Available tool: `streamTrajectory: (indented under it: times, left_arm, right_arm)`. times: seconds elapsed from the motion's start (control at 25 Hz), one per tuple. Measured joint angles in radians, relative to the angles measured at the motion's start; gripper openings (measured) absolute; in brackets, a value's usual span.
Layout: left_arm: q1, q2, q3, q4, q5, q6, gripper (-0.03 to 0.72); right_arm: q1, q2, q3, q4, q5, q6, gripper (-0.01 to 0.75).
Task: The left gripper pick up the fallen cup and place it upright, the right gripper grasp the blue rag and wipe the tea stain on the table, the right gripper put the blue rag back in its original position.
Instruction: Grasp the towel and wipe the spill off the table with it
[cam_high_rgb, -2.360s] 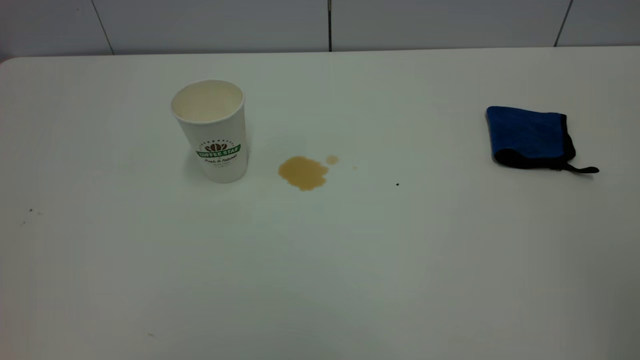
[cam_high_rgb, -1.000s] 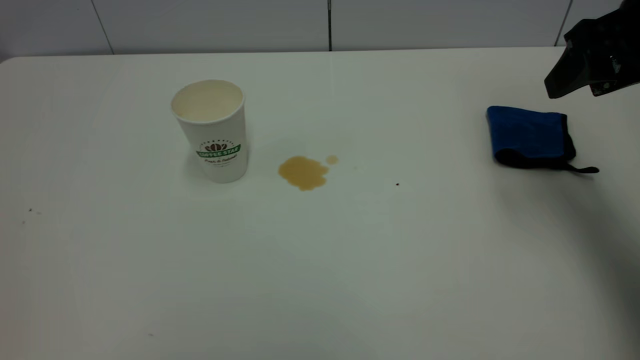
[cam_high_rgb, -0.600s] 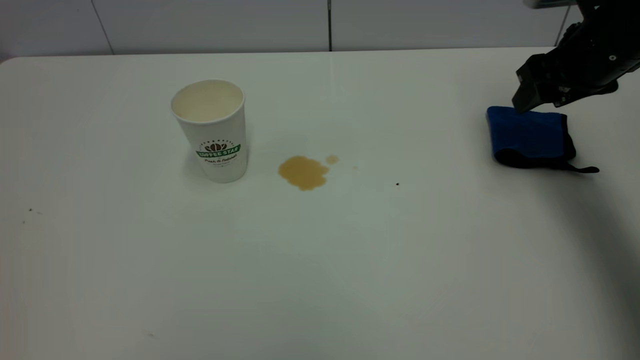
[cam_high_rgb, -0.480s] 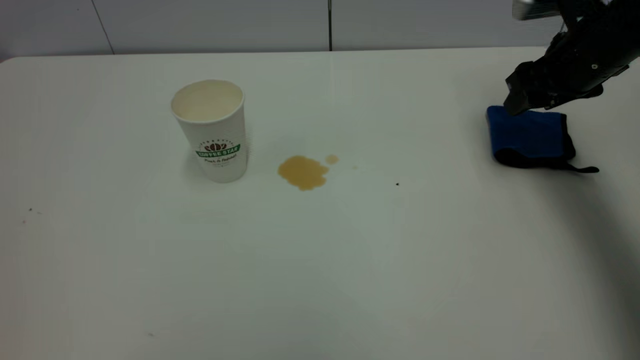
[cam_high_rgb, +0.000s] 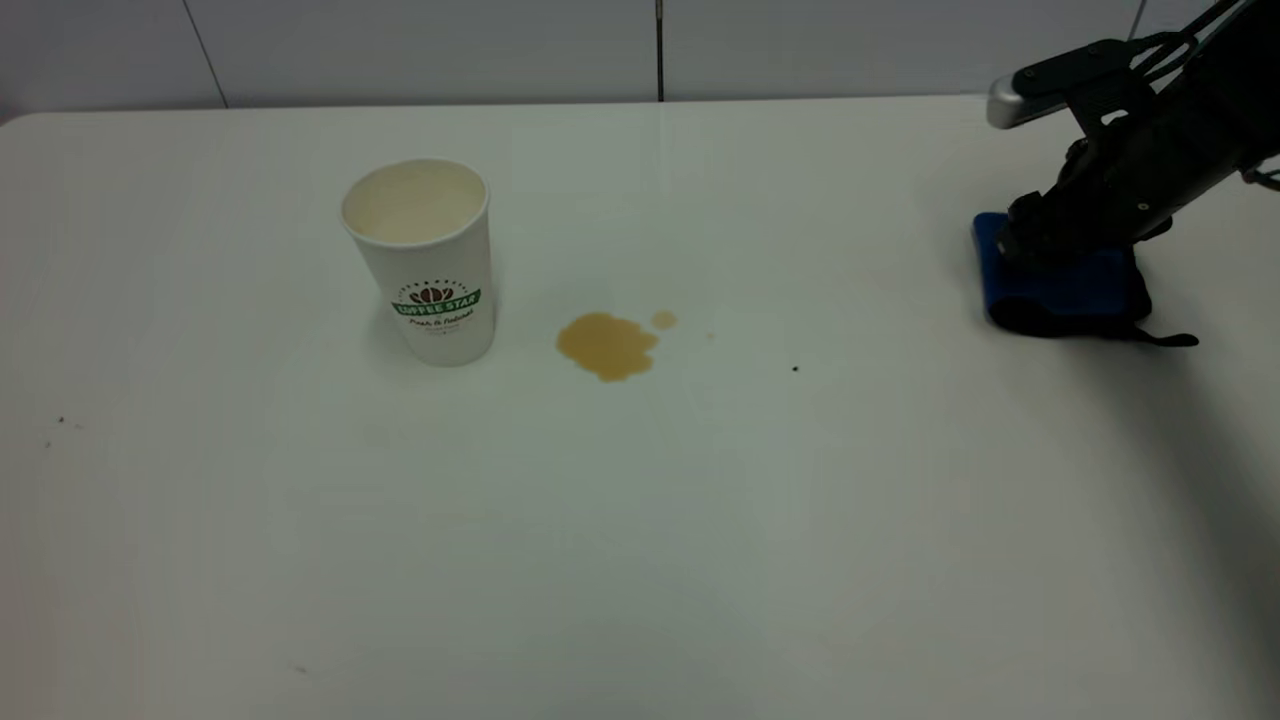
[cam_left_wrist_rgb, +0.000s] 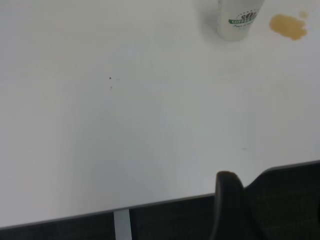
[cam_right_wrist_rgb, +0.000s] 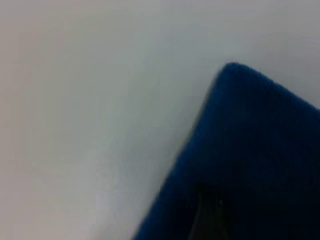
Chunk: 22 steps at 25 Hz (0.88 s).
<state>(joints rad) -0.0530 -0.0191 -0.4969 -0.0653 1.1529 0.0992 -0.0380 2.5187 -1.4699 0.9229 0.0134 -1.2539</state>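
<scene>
The cup (cam_high_rgb: 430, 270) stands upright, left of centre on the table (cam_high_rgb: 640, 530). It also shows far off in the left wrist view (cam_left_wrist_rgb: 239, 20). The tea stain (cam_high_rgb: 605, 345) lies just right of the cup, with a small drop beside it, and shows in the left wrist view too (cam_left_wrist_rgb: 287, 26). The blue rag (cam_high_rgb: 1060, 290) lies at the far right. My right gripper (cam_high_rgb: 1025, 235) is down on the rag's back left part. The right wrist view shows the rag (cam_right_wrist_rgb: 260, 150) at its lower right. My left gripper (cam_left_wrist_rgb: 227, 200) is a dark shape off the table's edge, out of the exterior view.
A few tiny dark specks lie on the table, one (cam_high_rgb: 795, 369) right of the stain. A grey panelled wall (cam_high_rgb: 660, 50) runs behind the table's far edge. The rag's thin black loop tail (cam_high_rgb: 1165, 339) trails to the right.
My right arm has come in from the upper right and dropped onto the rag's back left part. The cup, stain and rag have not moved.
</scene>
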Motion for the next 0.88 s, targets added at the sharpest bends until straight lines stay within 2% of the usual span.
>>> streamTrajectory:
  times: [0.08,0.12,0.2,0.32,0.4,0.52,0.76,0.88]
  left_arm:
    - [0.000,0.000,0.000,0.000,0.000,0.000,0.443]
    - [0.000,0.000,0.000,0.000,0.000,0.000,0.443]
    - [0.000,0.000,0.000,0.000,0.000,0.000,0.443]
    - [0.000,0.000,0.000,0.000,0.000,0.000,0.443]
    - [0.000,0.000,0.000,0.000,0.000,0.000,0.443]
    - [0.000,0.000,0.000,0.000,0.000,0.000,0.443]
    - [0.000,0.000,0.000,0.000,0.000,0.001,0.443]
    - [0.000,0.000,0.000,0.000,0.000,0.000,0.443]
  right_arm:
    - [0.000,0.005,-0.006,0.001,-0.003,-0.004,0.563]
    - [0.000,0.009,-0.009,0.004,-0.001,-0.004,0.528]
    - [0.008,0.013,-0.010,0.007,0.009,-0.004,0.410]
    - [0.029,0.017,-0.014,0.007,0.020,-0.005,0.135]
    - [0.050,0.020,-0.018,0.007,0.009,-0.005,0.046]
    - [0.094,0.028,-0.041,0.013,0.015,-0.005,0.030]
    - [0.218,0.052,-0.140,0.058,0.166,-0.005,0.026]
    - [0.277,0.059,-0.191,0.072,0.203,-0.005,0.026]
